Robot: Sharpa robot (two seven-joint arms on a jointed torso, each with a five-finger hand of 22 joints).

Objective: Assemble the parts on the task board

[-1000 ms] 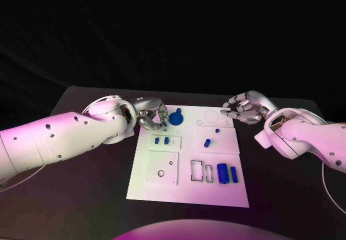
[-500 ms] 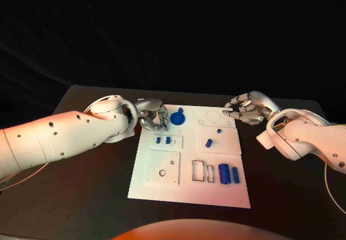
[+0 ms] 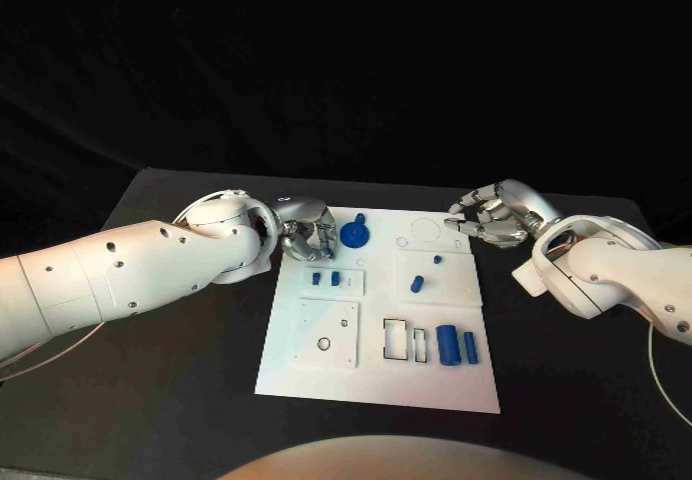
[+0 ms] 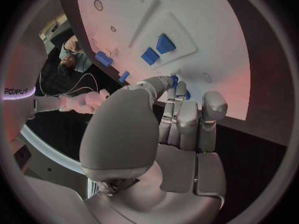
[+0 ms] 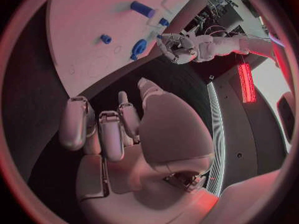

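At the board's far left corner we see the left hand [image 3: 306, 237], fingers curled together; whether they pinch a small blue part we cannot tell. The task board [image 3: 378, 385] lies mid-table, with a round blue part [image 3: 353, 236] beside that hand and blue cylinders [image 3: 447, 345] nearer us. The right hand [image 3: 490, 220] hovers at the far right corner, fingers curled on nothing.

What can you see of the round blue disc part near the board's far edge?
The round blue disc part looks like matte plastic, a flat ring-like disc with a short tab at its far side. It lies on the white task board near its far left corner. The left hand sits right beside it; whether the fingers touch it cannot be told.
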